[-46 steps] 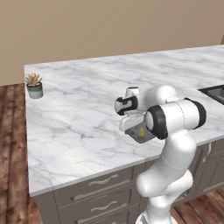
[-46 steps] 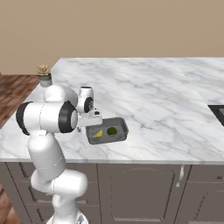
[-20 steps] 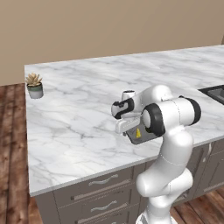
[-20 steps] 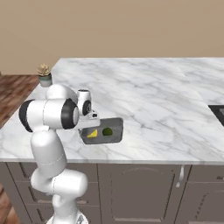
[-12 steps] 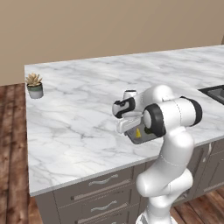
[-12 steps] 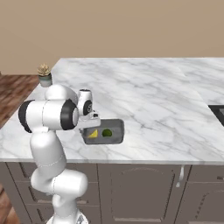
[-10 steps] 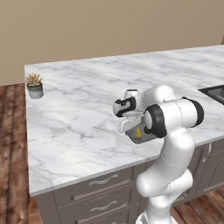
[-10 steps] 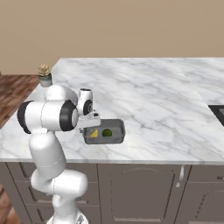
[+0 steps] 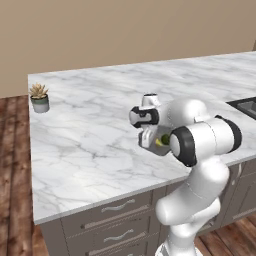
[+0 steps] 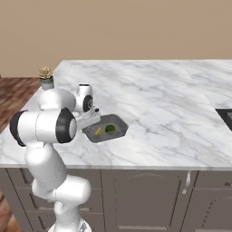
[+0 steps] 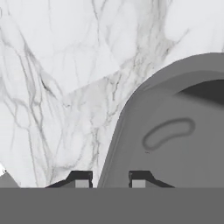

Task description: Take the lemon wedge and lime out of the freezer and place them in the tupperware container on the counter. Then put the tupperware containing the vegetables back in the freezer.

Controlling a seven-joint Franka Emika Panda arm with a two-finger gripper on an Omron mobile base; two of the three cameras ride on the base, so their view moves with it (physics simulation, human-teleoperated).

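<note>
Base views flank arm, facing down over shared counter (image 9: 90,130); hand view close above tupperware container (image 11: 175,135).

In the right base view the tupperware container (image 10: 105,128) sits on the tabletop (image 10: 154,104) left of centre, near the front edge, with the lemon wedge (image 10: 98,132) in it to the left of the lime (image 10: 109,128). The tool (image 10: 94,118) stands at the container's left rim, with a potted plant (image 10: 45,77) at the upper left by the tabletop's far corner and a sink (image 10: 225,118) at the right edge. In the hand view the container's rim (image 11: 127,118) runs up from bottom centre between the two fingertips (image 11: 80,179), one outside over the tabletop (image 11: 57,78) and one inside over the container's floor.
</note>
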